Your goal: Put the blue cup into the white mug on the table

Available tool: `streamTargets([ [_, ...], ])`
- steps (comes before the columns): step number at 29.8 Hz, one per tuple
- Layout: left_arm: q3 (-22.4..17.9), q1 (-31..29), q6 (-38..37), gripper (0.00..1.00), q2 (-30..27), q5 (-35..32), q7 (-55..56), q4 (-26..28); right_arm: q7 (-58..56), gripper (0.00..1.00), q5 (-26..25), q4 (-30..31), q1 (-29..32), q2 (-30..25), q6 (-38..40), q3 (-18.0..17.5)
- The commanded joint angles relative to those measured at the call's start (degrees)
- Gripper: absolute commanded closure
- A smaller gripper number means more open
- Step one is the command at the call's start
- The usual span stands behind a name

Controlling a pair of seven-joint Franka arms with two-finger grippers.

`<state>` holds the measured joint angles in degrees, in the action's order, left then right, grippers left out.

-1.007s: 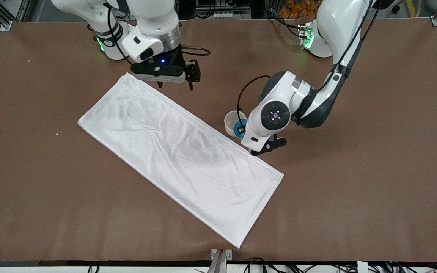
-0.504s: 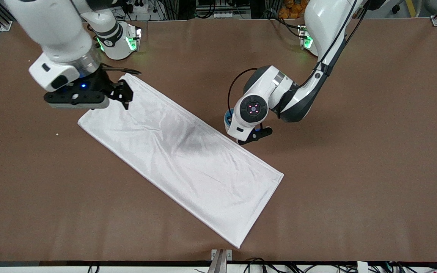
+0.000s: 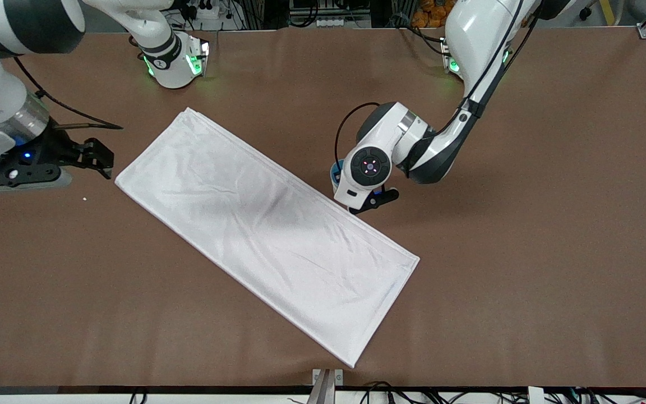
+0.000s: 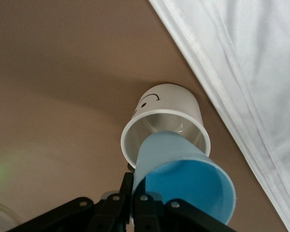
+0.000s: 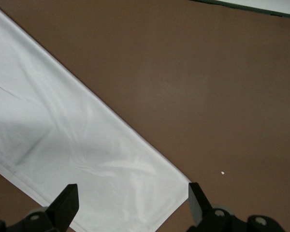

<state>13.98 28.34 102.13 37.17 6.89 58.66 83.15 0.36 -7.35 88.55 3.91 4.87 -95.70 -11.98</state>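
One pincer carries the load: the left pincer grips the blue cup by its rim, fingers pinched on the wall, and holds it tilted over the mug, its base just inside the mug's mouth. The mug stands on the worktop directly below this pincer, just beside the edge of the cloth. The cup is not yet seated.

Risks, as judged: because the cup enters at a slant, its base may catch on the mug's rim or inner wall; a release now could leave it leaning or let it tip out. A downward push off centre could slide or topple the mug toward the cloth.

The right pincer is moving away to the left with fingers spread wide and empty, over the cloth's corner at the right arm's end, well apart from the mug.
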Motion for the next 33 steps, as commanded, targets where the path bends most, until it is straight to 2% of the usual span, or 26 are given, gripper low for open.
streamTargets([
  [1,-0.18,-0.13,2.01,1.0,1.15,1.2,0.14,-0.53,-1.68,0.0,1.55,0.23,0.23,-1.36,-0.1,1.87],
  [5,-0.18,-0.13,2.19,1.0,0.97,1.11,0.14,-0.53,-1.85,0.0,2.33,-0.04,0.58,-1.36,-0.19,2.31],
  [8,-0.18,-0.22,2.28,1.0,0.8,1.29,0.14,-0.53,-2.38,0.0,6.89,-0.04,1.8,-1.45,-0.28,3.1],
  [10,-0.18,-0.13,2.37,1.0,0.71,1.37,0.14,-0.53,-2.55,0.0,8.22,-0.04,2.16,-1.53,-0.28,3.45],
  [23,-0.09,-0.13,6.67,1.0,-0.35,1.46,1.1,1.31,-3.69,0.0,7.88,-0.04,3.74,-1.71,-0.28,3.63],
  [28,-0.09,-0.13,9.48,1.0,-1.4,1.38,1.1,4.03,-6.33,0.0,8.31,-0.04,3.92,-1.54,-0.28,6.52],
  [33,0.0,-0.22,12.21,1.0,-3.6,1.37,1.01,7.46,-7.39,0.0,7.96,-0.13,3.74,-1.62,-0.19,6.88],
])
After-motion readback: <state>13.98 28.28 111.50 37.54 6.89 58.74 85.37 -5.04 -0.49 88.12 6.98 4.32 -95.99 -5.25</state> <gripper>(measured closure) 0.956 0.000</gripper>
